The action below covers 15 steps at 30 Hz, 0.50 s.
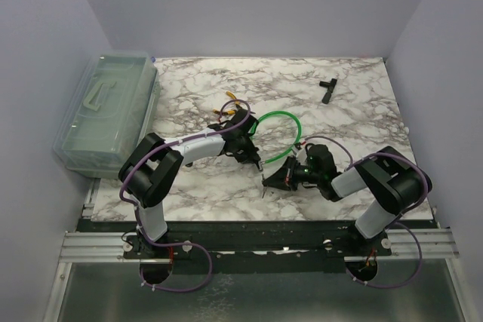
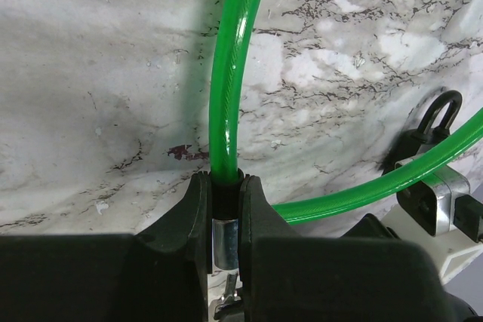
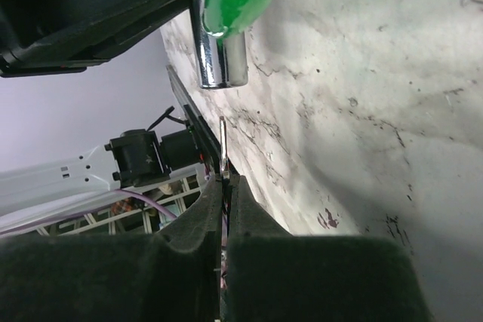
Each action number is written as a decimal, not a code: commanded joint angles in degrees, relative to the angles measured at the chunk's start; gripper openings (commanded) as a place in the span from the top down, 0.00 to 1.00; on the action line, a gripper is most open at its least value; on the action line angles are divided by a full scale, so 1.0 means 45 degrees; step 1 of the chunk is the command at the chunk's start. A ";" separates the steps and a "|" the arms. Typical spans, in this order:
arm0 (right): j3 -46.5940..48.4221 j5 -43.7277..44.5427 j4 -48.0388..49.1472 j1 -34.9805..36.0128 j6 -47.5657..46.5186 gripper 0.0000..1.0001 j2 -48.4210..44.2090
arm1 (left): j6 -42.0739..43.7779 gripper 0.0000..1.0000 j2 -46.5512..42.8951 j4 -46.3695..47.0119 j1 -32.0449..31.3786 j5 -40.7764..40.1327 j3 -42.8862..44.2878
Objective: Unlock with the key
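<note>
Where the two arms meet, a little in from the near edge of the marble tabletop (image 1: 347,122) and about midway along it, the right gripper (image 3: 224,179) is clenched on the key (image 3: 223,145). From where I stand the key is a thin silvery sliver, held edge-on between the dark pads, its blade poking out past the fingertips. It points at the chrome barrel (image 3: 219,62) just ahead, and a small gap shows between its tip and the barrel's end (the keyhole itself I cannot make out). The left gripper (image 2: 225,186) has that barrel pinched, jaws closed tight on the metal sleeve right where the green cable (image 2: 230,73) enters it. Beyond the grippers the cable arcs away in a loop over the middle of the tabletop and comes back down beside the right gripper. Farther on, partly under the left arm, lies a yellow-handled tool (image 1: 231,102). Near the far right corner rests a small black T-shaped piece (image 1: 327,90). At the left edge sits a clear plastic box (image 1: 106,107) with a handle on its lid.
</note>
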 commanded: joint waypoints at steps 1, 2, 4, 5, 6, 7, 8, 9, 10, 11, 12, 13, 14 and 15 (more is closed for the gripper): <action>0.0052 -0.0501 0.1376 -0.0068 0.0231 1.00 0.0505 | -0.0179 1.00 -0.0565 0.0710 0.0052 0.0427 -0.0139; 0.0052 -0.0540 0.1536 -0.0072 0.0275 1.00 0.0593 | -0.0181 1.00 -0.0565 0.0743 0.0065 0.0423 -0.0142; 0.0052 -0.0613 0.1824 -0.0060 0.0386 1.00 0.0796 | -0.0197 1.00 -0.0603 0.0780 0.0062 0.0452 -0.0171; 0.0052 -0.0656 0.2012 -0.0056 0.0444 0.99 0.0874 | -0.0196 1.00 -0.0599 0.0808 0.0074 0.0453 -0.0180; 0.0052 -0.0691 0.2163 -0.0063 0.0485 1.00 0.0947 | -0.0198 1.00 -0.0620 0.0814 0.0068 0.0453 -0.0196; 0.0069 -0.0703 0.2245 -0.0061 0.0515 1.00 0.1002 | -0.0206 1.00 -0.0618 0.0824 0.0060 0.0453 -0.0227; 0.0098 -0.0709 0.2299 -0.0073 0.0521 0.99 0.1046 | -0.0199 1.00 -0.0640 0.0828 0.0066 0.0470 -0.0238; 0.0126 -0.0695 0.2294 -0.0060 0.0521 0.99 0.1073 | -0.0208 1.00 -0.0652 0.0848 0.0059 0.0487 -0.0254; 0.0156 -0.0686 0.2310 -0.0061 0.0522 0.99 0.1094 | -0.0217 1.00 -0.0661 0.0863 0.0066 0.0506 -0.0259; 0.0182 -0.0678 0.2339 -0.0066 0.0522 1.00 0.1114 | -0.0227 1.00 -0.0669 0.0882 0.0069 0.0511 -0.0269; 0.0214 -0.0652 0.2328 -0.0057 0.0522 0.99 0.1136 | -0.0241 1.00 -0.0666 0.0891 0.0067 0.0528 -0.0278; 0.0250 -0.0630 0.2297 -0.0058 0.0507 1.00 0.1153 | -0.0238 1.00 -0.0675 0.0893 0.0069 0.0530 -0.0279; 0.0291 -0.0627 0.2262 -0.0068 0.0476 1.00 0.1182 | -0.0237 1.00 -0.0703 0.0910 0.0067 0.0531 -0.0296; 0.0345 -0.0617 0.2216 -0.0072 0.0455 1.00 0.1220 | -0.0237 1.00 -0.0726 0.0912 0.0067 0.0545 -0.0298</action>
